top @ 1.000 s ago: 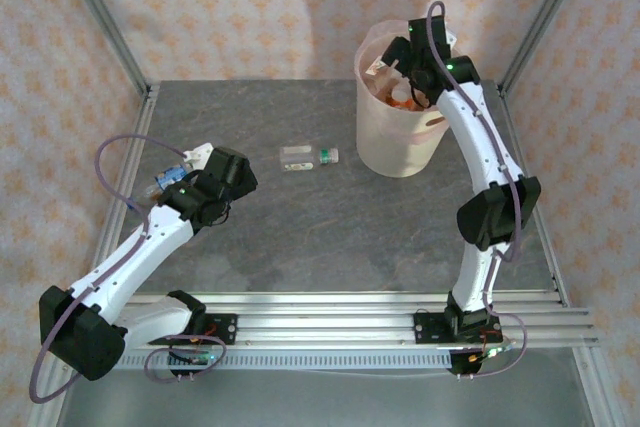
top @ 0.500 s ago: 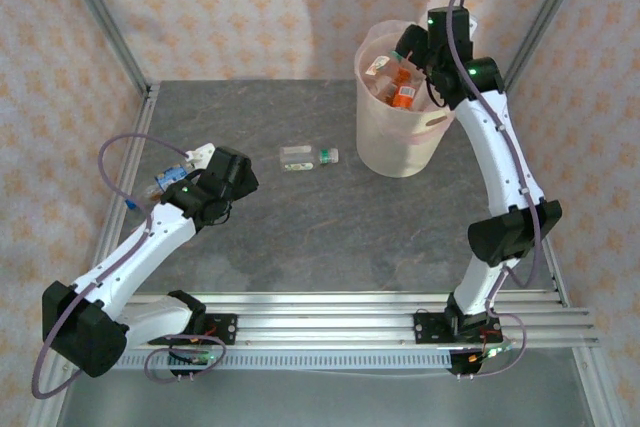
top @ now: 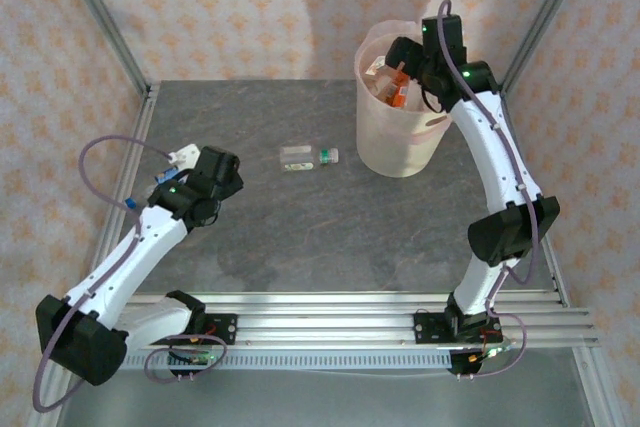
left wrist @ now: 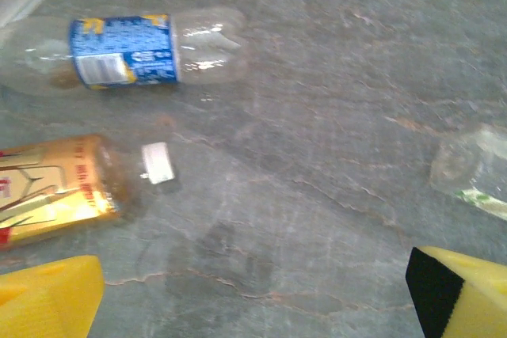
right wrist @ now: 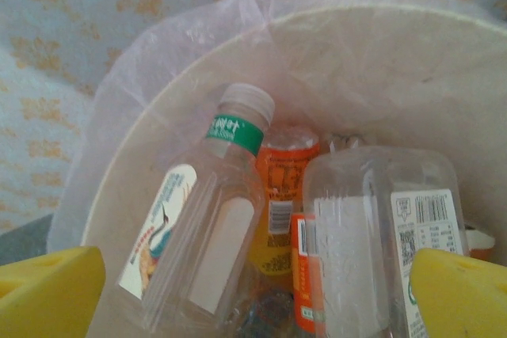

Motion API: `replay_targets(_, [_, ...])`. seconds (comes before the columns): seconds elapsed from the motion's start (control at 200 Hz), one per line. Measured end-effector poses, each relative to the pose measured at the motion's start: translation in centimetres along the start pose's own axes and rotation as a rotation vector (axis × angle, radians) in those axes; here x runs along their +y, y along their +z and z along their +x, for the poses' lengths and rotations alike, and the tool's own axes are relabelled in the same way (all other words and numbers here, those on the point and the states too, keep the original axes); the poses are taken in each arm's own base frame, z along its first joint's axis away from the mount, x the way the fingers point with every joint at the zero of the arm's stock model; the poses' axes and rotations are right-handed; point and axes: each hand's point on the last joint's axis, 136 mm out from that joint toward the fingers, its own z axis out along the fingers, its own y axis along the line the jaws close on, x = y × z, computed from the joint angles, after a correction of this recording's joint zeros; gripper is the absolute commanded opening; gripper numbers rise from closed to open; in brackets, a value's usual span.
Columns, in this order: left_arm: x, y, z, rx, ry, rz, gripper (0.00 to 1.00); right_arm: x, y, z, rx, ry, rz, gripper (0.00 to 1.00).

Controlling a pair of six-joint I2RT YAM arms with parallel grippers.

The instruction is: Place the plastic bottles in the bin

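Grey slate-look tabletop (top: 300, 237), bin (top: 395, 147) at back, orange-patterned walls (top: 230, 7)

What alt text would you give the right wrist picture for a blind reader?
A cream bin lined with a thin pink bag holds plastic bottles: a clear bottle with a green neck band, an orange bottle, and a barcoded bottle. The right hand is open, its yellow fingertips at the bottom corners.

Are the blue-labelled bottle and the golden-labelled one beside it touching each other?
Apart. The left wrist view shows a strip of bare grey table between the blue-labelled bottle and the golden-labelled bottle.
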Motion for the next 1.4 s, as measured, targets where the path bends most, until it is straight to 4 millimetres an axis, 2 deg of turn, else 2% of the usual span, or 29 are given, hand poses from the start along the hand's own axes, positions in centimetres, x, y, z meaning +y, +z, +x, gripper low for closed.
replay_targets(0.11, [2.2,-0.4,-1.1,-0.022,-0.102,-0.033,1.00,-0.1,-0.6,1.1,0.037,-0.022,-0.018,0.99])
replay_targets(0.225, [5.5,-0.2,-1.6,-0.032,-0.244,-0.094,1.00,0.0,-2.3,1.5,0.046,-0.045,-0.049,0.99])
replay_targets(0.355, [9.3,0.7,-0.9,-0.005,-0.430,-0.167,1.00,-0.1,-4.5,1.8,0.039,-0.065,-0.075,0.99])
replay_targets(0.46, [11.2,1.4,0.5,0.029,-0.574,-0.197,1.00,-0.3,-5.8,2.3,0.037,-0.078,-0.087,0.99])
replay_targets(0.591, [12.3,2.1,2.5,0.069,-0.721,-0.221,1.00,-0.8,-6.6,3.1,0.045,-0.081,-0.093,0.99])
replay_targets(0.726, [12.9,2.5,3.6,0.072,-0.852,-0.246,1.00,-0.8,-6.8,3.5,0.053,-0.082,-0.100,0.99])
replay_targets(1.021, [14.9,3.1,3.7,0.012,-1.035,-0.347,1.00,0.0,-6.9,3.8,0.053,-0.089,-0.124,0.99])
replay_targets(1.396, [16.5,5.0,4.8,0.042,-1.117,-0.479,1.00,0.4,-7.1,3.8,0.048,-0.093,-0.136,0.99])
